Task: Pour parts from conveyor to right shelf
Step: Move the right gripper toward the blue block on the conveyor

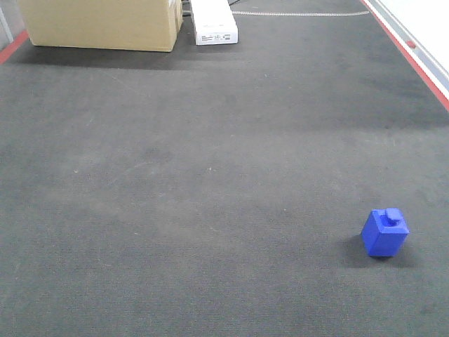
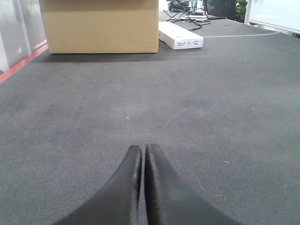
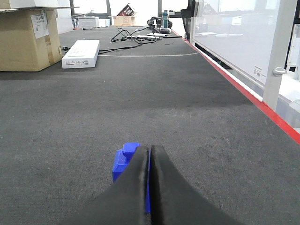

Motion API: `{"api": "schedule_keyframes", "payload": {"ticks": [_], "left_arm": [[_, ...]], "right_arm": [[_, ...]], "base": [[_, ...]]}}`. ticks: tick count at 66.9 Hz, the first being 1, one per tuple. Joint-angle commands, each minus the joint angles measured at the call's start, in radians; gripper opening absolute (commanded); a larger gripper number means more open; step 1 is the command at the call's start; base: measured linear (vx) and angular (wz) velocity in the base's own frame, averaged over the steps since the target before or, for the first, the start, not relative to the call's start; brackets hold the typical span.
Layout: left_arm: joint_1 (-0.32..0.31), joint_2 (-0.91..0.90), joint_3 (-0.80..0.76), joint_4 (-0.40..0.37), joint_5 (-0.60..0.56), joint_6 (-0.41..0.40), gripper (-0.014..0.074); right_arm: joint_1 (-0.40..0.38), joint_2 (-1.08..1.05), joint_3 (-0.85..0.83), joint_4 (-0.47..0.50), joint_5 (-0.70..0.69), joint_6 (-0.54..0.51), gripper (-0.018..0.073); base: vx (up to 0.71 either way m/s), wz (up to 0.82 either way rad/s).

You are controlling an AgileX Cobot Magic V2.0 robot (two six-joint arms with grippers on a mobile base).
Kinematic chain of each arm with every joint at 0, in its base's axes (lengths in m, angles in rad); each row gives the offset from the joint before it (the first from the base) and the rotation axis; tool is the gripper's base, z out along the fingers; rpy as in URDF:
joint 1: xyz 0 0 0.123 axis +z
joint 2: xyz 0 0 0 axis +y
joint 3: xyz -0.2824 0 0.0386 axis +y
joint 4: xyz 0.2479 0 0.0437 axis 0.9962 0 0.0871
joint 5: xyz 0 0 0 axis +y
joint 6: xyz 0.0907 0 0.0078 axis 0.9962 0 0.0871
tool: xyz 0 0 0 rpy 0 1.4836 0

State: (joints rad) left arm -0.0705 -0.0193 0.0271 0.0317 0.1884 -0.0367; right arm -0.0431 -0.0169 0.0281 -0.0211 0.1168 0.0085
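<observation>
One bright-blue part with a square stud on top sits on the dark grey conveyor, near its front right. In the right wrist view my right gripper is shut, with the part on the belt just beyond and slightly left of the fingertips, partly hidden by them. A blue sliver shows through the slit between the fingers. My left gripper is shut and empty over bare belt. Neither gripper appears in the front view. The right shelf is out of view.
A large cardboard box and a flat white box stand at the belt's far end. Cables lie behind them. A red edge and a clear panel run along the belt's right side.
</observation>
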Motion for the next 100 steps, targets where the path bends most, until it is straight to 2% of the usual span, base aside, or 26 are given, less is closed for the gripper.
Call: {"api": "schedule_keyframes", "payload": {"ticks": [1,16,28,35,40,52,73,89,100], "left_arm": [[-0.003,-0.004,-0.018,-0.002,-0.070,-0.007,-0.0006],[-0.003,-0.004,-0.018,-0.002,-0.070,-0.007,-0.0006],[-0.003,-0.004,-0.018,-0.002,-0.070,-0.007,-0.0006],[-0.003,-0.004,-0.018,-0.002,-0.070,-0.007,-0.0006],[-0.003,-0.004,-0.018,-0.002,-0.070,-0.007,-0.0006],[-0.003,-0.004,-0.018,-0.002,-0.070,-0.007,-0.0006],[-0.003,-0.004,-0.018,-0.002,-0.070,-0.007,-0.0006],[-0.003,-0.004,-0.018,-0.002,-0.070,-0.007,-0.0006],[-0.003,-0.004,-0.018,-0.002,-0.070,-0.007,-0.0006]], "right_arm": [[-0.008,-0.006,0.008,-0.008,-0.073,0.001,-0.0009],[-0.008,-0.006,0.008,-0.008,-0.080,0.001,-0.0009],[-0.008,-0.006,0.007,-0.016,-0.156,-0.028,-0.0009],[-0.008,-0.006,0.005,0.021,-0.253,-0.017,-0.0009],[-0.008,-0.006,-0.017,0.039,-0.260,-0.019,-0.0009],[-0.008,0.076,-0.143,0.035,-0.117,-0.047,-0.0009],[-0.008,0.431,-0.418,0.047,0.306,-0.047,-0.0009],[-0.008,0.518,-0.424,0.055,0.342,-0.033,-0.0009],[-0.008,0.534,-0.429,0.021,0.331,-0.036,0.0005]], "base": [[0.00,0.00],[0.00,0.00],[0.00,0.00],[0.00,0.00],[0.00,0.00],[0.00,0.00],[0.00,0.00],[0.00,0.00],[0.00,0.00]]}}
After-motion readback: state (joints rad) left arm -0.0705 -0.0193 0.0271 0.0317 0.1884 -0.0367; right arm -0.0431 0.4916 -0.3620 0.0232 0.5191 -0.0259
